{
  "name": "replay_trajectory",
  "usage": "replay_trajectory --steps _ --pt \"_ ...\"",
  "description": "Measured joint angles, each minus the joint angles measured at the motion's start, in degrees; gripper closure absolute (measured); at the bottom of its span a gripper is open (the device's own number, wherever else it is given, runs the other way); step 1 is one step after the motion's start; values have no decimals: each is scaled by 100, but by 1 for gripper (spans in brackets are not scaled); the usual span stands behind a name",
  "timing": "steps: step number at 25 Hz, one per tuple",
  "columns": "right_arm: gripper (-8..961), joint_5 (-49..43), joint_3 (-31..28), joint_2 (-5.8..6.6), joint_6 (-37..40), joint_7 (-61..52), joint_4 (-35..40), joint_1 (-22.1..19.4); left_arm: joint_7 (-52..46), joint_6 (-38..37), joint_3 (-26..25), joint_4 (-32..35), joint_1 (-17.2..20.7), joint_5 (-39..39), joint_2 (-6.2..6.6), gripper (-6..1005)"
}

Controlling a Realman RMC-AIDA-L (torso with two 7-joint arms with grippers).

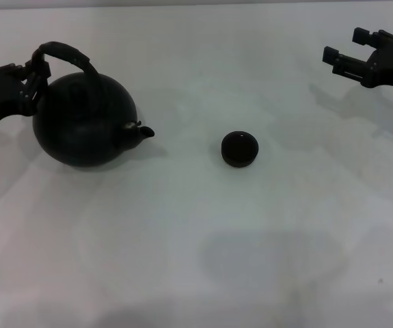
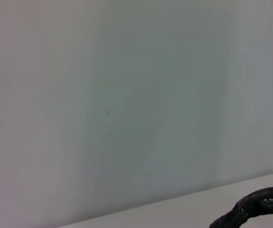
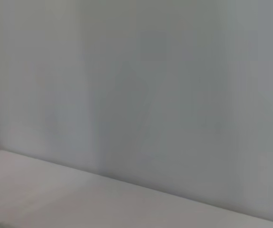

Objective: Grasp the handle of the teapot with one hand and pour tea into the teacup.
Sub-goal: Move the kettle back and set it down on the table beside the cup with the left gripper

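Nearest the robot, white table (image 1: 182, 273), bare surface with soft shadows across it.

Mid-table, slightly right of centre: teacup (image 1: 240, 149). Small, round, dark, handleless. Upright on the table, standing alone, well apart from both arms.

Left of the cup, with a clear gap between them: teapot (image 1: 83, 119). Large, round, matte black. Spout points right toward the teacup; spout tip and cup are apart, not touching. Pot tilts a little, spout side low. Whether its base rests on the table or is just raised, cannot tell.

Over the pot's top: handle (image 1: 63, 53), thick dark arch with a rough wrapped look. Its left end meets the left gripper (image 1: 31, 80), which comes in from the left edge of the head view. Fingers pinched on the handle's left end, above the pot's shoulder. Left wrist view shows only a short curved piece of the handle (image 2: 262, 202) at the frame's corner, against the pale table and a plain grey wall (image 2: 127, 95).

Far right, toward the table's back edge: right gripper (image 1: 350, 53). Held above the table, well apart from cup and pot, fingers spread with a visible gap, holding nothing. Right wrist view gives the wall, a strip of table, and a dark rounded sliver at its edge, not identifiable.
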State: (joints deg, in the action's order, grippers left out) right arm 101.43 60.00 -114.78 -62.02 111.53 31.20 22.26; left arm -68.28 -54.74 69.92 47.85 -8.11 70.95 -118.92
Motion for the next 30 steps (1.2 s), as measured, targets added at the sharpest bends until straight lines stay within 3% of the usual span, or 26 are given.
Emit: replay_trajectory --steps 9,30 --pt "128 0 3 0 14 -53 49 36 1 -12 -93 -342 -214 -8 16 881" --pt "128 0 3 0 33 -79 53 94 48 -7 -100 -429 -244 -10 29 856"
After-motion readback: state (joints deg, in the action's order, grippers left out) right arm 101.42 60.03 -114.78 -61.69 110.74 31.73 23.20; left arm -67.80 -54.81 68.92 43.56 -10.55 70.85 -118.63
